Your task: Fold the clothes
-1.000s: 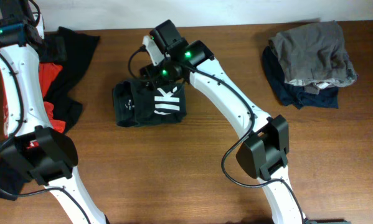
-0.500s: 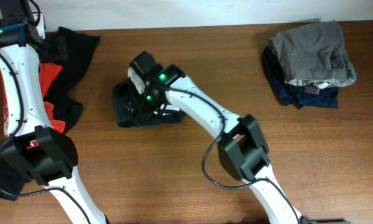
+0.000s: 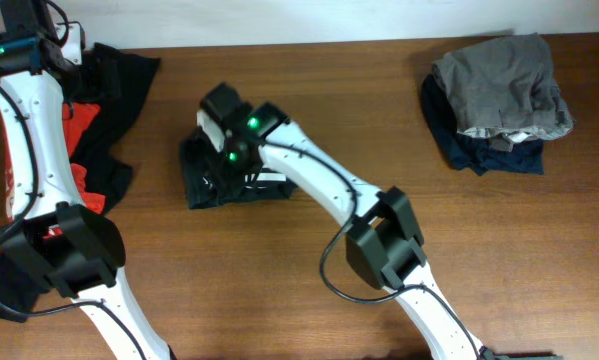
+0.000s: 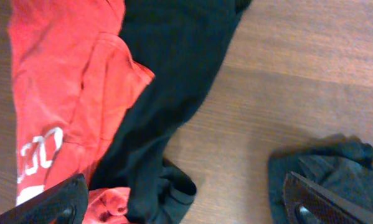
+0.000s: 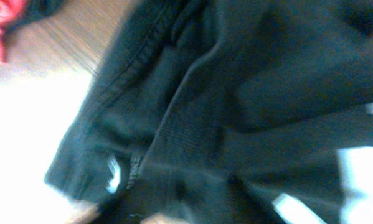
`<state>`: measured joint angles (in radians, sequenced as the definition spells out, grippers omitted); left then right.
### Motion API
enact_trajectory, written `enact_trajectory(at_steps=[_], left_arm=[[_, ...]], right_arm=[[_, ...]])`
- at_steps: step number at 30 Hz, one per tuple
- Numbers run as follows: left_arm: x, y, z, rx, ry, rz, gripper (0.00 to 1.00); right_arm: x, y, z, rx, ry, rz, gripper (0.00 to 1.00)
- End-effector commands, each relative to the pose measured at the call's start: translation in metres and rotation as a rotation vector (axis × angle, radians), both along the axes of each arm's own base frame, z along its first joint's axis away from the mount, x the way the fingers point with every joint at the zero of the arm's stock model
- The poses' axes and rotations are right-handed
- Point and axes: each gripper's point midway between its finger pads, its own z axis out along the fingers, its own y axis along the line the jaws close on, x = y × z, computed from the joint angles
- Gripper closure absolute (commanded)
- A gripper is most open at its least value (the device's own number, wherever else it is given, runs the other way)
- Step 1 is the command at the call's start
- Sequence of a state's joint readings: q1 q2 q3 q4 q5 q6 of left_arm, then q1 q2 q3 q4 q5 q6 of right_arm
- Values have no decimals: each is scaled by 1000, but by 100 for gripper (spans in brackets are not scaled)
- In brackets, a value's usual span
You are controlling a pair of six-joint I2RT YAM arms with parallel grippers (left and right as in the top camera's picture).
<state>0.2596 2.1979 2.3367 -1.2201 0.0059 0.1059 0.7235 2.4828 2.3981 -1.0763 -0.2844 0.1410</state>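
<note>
Right fingers (image 3: pixel 222 172): a little above the black T-shirt (image 3: pixel 204 185), directly beneath them; spread or pinching, can't tell
Its lie: folded bundle, middle of the worktop (image 3: pixel 309 60), long axis left-right, right arm nearest; white lettering mostly covered, unreadable
Left fingers (image 4: pixel 189 202): spread wide, empty, above red garment (image 4: pixel 55 74); white print cut off
Far corner: grey-and-navy stack (image 3: pixel 499 90), well apart

Even overhead light; blurred, glare-washed right-wrist close-up
</note>
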Motion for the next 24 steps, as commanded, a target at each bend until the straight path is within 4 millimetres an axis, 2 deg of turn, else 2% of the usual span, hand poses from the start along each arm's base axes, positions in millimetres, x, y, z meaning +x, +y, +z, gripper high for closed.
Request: enact_trajectory(at_steps=[1, 4, 6, 8, 12, 13, 14, 17, 20, 24], left_arm=[[-1, -19, 6, -56, -4, -27, 1], [-13, -43, -1, -132, 54, -73, 1], [-23, -59, -6, -173, 104, -98, 1], [-34, -73, -14, -199, 164, -119, 1], [-49, -99, -40, -218, 272, -160, 1], [-52, -105, -48, -219, 295, -178, 1], [-56, -116, -65, -223, 333, -199, 1], [-60, -130, -91, -240, 366, -225, 1], [-60, -138, -109, -248, 372, -241, 1], [-48, -137, -108, -238, 321, -245, 1]], right_arm=[[36, -33, 106, 103, -166, -54, 35], [51, -70, 145, 118, -199, -121, 21], [61, -97, 159, 117, -209, -171, 19], [71, -122, 161, 107, -203, -219, 15], [88, -180, 152, 70, -142, -326, 7], [89, -192, 150, 66, -123, -346, 6], [91, -212, 147, 66, -92, -376, 5], [90, -232, 145, 75, -61, -361, 5], [83, -240, 141, 52, -39, -341, 5], [75, -236, 132, 34, 1, -328, 6]])
